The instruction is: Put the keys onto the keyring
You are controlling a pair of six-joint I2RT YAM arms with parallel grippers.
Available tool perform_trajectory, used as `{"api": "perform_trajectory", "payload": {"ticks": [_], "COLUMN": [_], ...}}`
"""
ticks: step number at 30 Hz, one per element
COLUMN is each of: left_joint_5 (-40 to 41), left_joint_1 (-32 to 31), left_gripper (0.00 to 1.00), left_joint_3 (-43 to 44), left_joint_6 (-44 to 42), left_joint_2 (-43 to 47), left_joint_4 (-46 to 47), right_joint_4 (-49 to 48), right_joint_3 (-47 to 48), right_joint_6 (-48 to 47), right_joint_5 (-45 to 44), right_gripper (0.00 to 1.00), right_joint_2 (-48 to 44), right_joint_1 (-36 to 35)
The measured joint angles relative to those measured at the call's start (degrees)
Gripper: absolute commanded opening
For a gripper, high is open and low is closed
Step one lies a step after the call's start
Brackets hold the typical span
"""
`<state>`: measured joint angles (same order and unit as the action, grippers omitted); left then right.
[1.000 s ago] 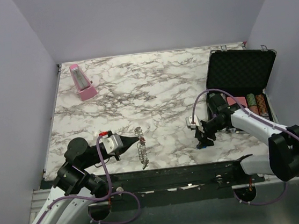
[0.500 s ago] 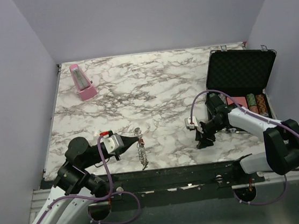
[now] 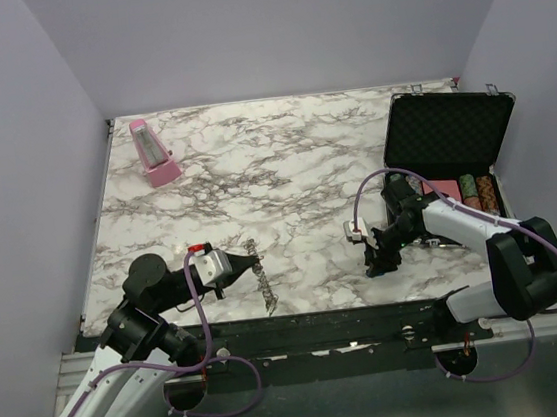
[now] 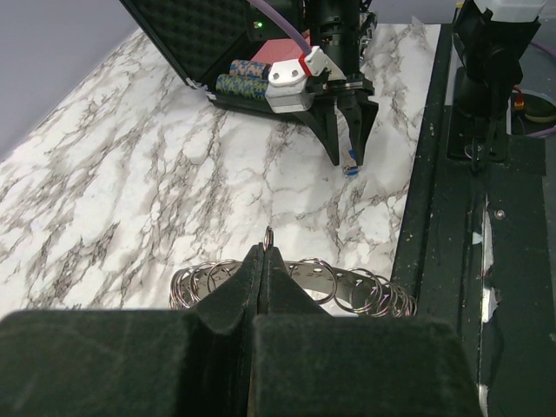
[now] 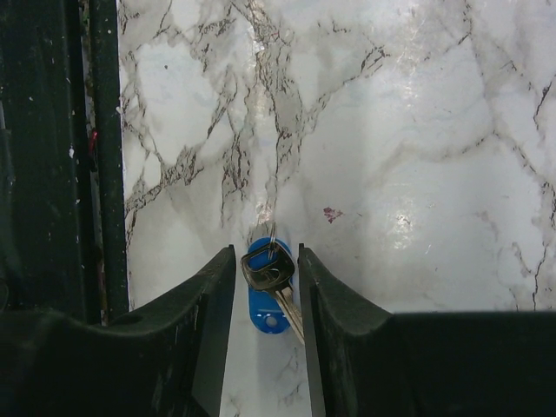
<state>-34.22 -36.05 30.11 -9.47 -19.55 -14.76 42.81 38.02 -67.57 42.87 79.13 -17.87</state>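
Right gripper [image 5: 266, 254], jaws narrowly parted, straddles the keys [image 5: 261, 304] at near right without visibly clamping them, left gripper [image 4: 262, 254] pinches the keyring [image 4: 339, 285] at near left, and we judge nothing threaded yet.

You see a white, grey-veined bench [image 3: 284, 168], a blue-tagged key [image 5: 264, 306], a silver keyring [image 4: 349, 290] and a pink metronome [image 3: 155, 154].
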Motion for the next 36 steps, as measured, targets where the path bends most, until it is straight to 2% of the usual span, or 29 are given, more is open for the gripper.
{"api": "perform_trajectory", "payload": {"ticks": [36], "left_joint_5": [0.0], "left_joint_1": [0.28], "left_gripper": [0.0], "left_joint_3": [0.0], "left_joint_6": [0.0], "left_joint_2": [-0.57], "left_joint_4": [-0.42], "right_joint_4": [-1.22], "right_joint_3": [0.0], "right_joint_6": [1.4], "right_joint_5": [-0.22], "right_gripper": [0.29], "right_joint_2": [1.14], "right_joint_1": [-1.66]}}
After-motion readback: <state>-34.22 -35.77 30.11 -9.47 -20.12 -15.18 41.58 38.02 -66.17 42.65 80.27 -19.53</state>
